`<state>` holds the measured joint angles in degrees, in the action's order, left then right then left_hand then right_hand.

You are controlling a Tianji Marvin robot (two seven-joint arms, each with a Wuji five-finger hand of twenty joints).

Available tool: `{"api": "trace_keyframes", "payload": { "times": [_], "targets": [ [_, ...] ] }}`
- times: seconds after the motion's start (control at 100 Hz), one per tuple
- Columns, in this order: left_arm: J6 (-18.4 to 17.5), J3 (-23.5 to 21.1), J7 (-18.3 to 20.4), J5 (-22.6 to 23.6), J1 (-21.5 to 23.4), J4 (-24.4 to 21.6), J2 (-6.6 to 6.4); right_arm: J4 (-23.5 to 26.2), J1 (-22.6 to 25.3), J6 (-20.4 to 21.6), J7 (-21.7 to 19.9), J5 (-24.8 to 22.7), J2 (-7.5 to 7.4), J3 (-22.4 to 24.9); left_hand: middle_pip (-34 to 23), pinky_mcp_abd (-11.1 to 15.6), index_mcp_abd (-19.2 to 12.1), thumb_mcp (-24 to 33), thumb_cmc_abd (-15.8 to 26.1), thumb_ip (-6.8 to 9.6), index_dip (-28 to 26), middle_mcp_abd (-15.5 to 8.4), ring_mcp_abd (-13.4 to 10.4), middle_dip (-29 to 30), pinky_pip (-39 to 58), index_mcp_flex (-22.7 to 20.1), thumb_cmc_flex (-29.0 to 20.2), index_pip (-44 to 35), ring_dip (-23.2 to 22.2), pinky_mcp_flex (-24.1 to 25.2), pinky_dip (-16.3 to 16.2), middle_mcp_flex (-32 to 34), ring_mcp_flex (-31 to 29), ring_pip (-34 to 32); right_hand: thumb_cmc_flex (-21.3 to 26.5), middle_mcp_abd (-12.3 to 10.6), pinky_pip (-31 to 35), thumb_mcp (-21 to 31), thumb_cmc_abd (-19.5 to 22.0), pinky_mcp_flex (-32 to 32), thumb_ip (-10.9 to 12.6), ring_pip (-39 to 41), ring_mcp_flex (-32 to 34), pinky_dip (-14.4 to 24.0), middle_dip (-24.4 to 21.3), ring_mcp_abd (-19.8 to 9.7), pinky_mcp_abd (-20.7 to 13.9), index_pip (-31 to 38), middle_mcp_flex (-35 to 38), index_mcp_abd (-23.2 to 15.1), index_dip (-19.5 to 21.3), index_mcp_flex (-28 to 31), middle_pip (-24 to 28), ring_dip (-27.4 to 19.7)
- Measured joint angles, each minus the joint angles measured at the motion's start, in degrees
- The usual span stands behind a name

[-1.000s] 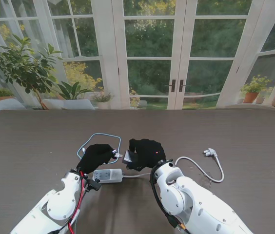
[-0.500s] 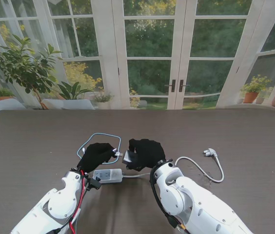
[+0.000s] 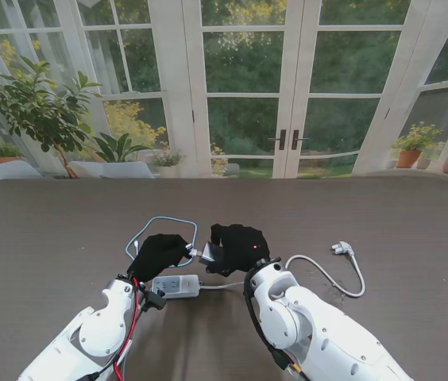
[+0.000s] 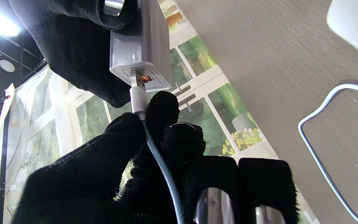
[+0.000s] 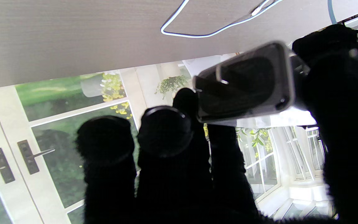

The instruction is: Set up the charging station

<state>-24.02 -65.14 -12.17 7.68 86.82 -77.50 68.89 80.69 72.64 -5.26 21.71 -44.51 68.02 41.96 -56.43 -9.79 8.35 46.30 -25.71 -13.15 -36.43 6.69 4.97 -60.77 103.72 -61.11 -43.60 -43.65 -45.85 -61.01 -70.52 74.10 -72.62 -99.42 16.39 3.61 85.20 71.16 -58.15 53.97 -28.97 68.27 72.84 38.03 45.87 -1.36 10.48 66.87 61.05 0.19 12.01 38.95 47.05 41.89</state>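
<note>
Near the lower middle of the stand view, the left hand (image 3: 159, 252) in its black knit glove is meeting the right hand (image 3: 240, 248), also gloved black, just off the dark grey wood-grain table (image 3: 383, 230). The left wrist view is showing thumb and forefinger (image 4: 163, 107) pinching the white plug of a thin blue-grey charging cable (image 4: 162, 161); the plug's metal tip is touching the port face of a small white-and-grey rectangular charger block (image 4: 141, 59). Whether it is seated inside, I cannot tell. The right hand is gripping that block between thumb and curled fingers (image 5: 166, 130), the block sitting upper right in its wrist view (image 5: 247, 84).

The cable is looping on the table (image 3: 164, 222) just beyond the left hand. A white rectangular power strip (image 3: 175, 286) is lying nearer to me, between the two forearms, its white cord (image 3: 327, 274) curving to the right and ending in a white plug (image 3: 341, 248) well apart from the hands.
</note>
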Motion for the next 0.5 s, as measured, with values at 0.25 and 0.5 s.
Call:
{"api": "trace_keyframes", "payload": {
  "times": [0.25, 0.5],
  "targets": [
    [0.0, 0.4, -0.2, 0.0, -0.6, 0.7, 0.03, 0.1, 0.0, -0.2, -0.5, 0.0, -0.05, 0.0, 0.0, 0.0, 0.0, 0.0, 0.0, 0.00, 0.0, 0.0, 0.0, 0.0, 0.0, 0.0, 0.0, 0.0, 0.0, 0.0, 0.0, 0.0, 0.0, 0.0, 0.0, 0.1, 0.0, 0.0, 0.0, 0.0, 0.0, 0.1, 0.0, 0.0, 0.0, 0.0, 0.0, 0.0, 0.0, 0.0, 0.0, 0.0, 0.0, 0.0],
    [0.1, 0.5, -0.4, 0.3, -0.8, 0.8, 0.06, 0.4, 0.1, 0.9, -1.0, -0.2, -0.27, 0.1, 0.0, 0.0, 0.0, 0.0, 0.0, 0.00, 0.1, 0.0, 0.0, 0.0, 0.0, 0.0, 0.0, 0.0, 0.0, 0.0, 0.0, 0.0, 0.0, 0.0, 0.0, 0.1, 0.0, 0.0, 0.0, 0.0, 0.0, 0.2, 0.0, 0.4, 0.0, 0.0, 0.0, 0.0, 0.0, 0.0, 0.1, 0.0, 0.1, 0.0]
  ]
}}
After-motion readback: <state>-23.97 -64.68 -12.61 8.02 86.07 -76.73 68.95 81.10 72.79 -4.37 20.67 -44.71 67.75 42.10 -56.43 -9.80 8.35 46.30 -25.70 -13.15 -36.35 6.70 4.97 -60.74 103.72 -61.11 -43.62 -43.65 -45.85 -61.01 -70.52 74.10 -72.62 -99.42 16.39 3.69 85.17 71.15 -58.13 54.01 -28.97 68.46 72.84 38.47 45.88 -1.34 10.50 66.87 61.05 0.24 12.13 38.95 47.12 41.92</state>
